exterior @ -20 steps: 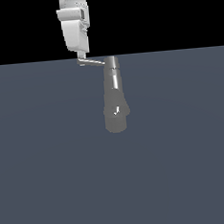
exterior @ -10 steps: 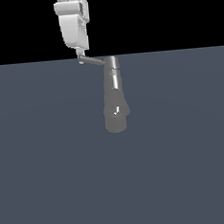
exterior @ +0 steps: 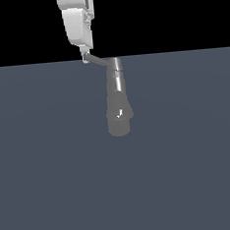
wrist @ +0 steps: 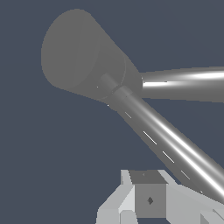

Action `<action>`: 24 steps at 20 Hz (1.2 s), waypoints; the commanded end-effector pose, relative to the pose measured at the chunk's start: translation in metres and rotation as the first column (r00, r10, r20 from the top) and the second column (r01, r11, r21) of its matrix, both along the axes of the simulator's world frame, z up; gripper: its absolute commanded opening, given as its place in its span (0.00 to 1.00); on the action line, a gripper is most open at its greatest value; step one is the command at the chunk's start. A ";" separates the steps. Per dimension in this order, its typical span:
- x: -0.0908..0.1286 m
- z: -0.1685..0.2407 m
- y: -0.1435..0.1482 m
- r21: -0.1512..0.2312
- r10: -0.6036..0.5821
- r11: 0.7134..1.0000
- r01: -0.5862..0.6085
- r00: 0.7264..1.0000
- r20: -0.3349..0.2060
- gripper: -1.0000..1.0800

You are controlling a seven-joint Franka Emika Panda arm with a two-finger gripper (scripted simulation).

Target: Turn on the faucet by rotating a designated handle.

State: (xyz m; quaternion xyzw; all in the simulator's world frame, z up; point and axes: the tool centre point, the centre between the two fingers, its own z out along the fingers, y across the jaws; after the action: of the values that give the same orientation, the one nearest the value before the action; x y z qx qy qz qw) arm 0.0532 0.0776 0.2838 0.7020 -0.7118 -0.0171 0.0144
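**Ana:** Across the lower part of the exterior view spreads a flat blue-grey floor [exterior: 49,182], with plain black above it. What stands on it?

**Ben:** Only the faucet [exterior: 118,104], near the middle. It is a shiny grey metal body, slim at the far end and widening to a rounded end nearer the camera.

**Ana:** And the white arm [exterior: 77,21]?

**Ben:** It comes down from the top edge, to the exterior view's left of the faucet's narrow end.

**Ana:** Where is the handle [exterior: 100,61]?

**Ben:** It is a thin grey rod jutting from that narrow end toward the exterior view's left, slanting up to meet the gripper [exterior: 85,57].

**Ana:** Is the gripper clamped on it?

**Ben:** I cannot tell. Its tip touches or sits just beside the rod's end, and the wrist view shows pale gripper parts on both sides of a grey block, the right-hand one close beside the rod [wrist: 170,144].
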 end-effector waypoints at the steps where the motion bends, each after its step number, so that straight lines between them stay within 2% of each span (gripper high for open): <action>1: -0.007 0.000 -0.009 -0.002 -0.006 1.000 0.006 1.000 -0.008 0.00; 24: -0.048 0.017 -0.043 -0.001 0.000 1.000 0.000 1.000 -0.016 0.00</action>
State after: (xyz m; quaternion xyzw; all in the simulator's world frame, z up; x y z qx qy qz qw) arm 0.0083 0.0413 0.3004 0.7043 -0.7093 -0.0213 0.0184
